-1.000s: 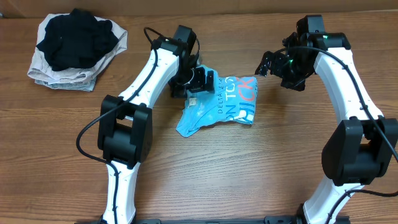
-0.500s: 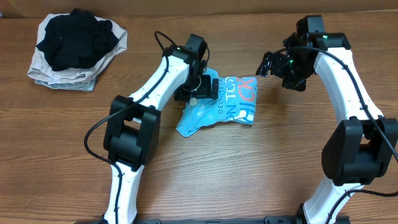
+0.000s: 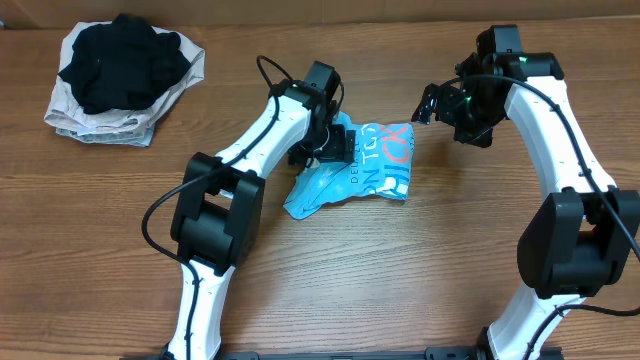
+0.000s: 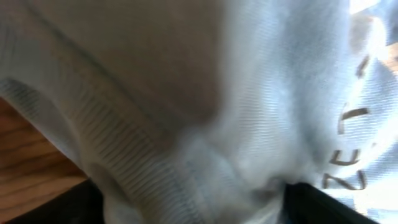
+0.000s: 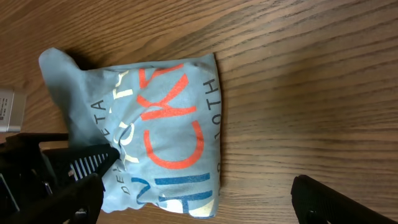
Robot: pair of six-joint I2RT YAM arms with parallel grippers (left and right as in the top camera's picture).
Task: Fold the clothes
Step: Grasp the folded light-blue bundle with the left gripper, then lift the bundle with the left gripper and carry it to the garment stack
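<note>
since the earlier frame the left arm (image 3: 262, 132) has swung rightward; its left gripper (image 3: 333, 148) now presses into the upper-left end of the t-shirt (image 3: 378, 168), and whether its jaws grip cloth cannot be told. t-shirt lies bunched on the table (image 3: 400, 285), long axis left to right. right gripper (image 3: 428, 103) hangs wide open just beside the upper-right corner.

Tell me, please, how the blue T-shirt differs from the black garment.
The T-shirt is sky blue with red and white lettering; the black garment is plain. The T-shirt lies directly on the table; the black garment sits on a beige cloth. The left claw is at the T-shirt, none near the black garment. Both are crumpled.
</note>
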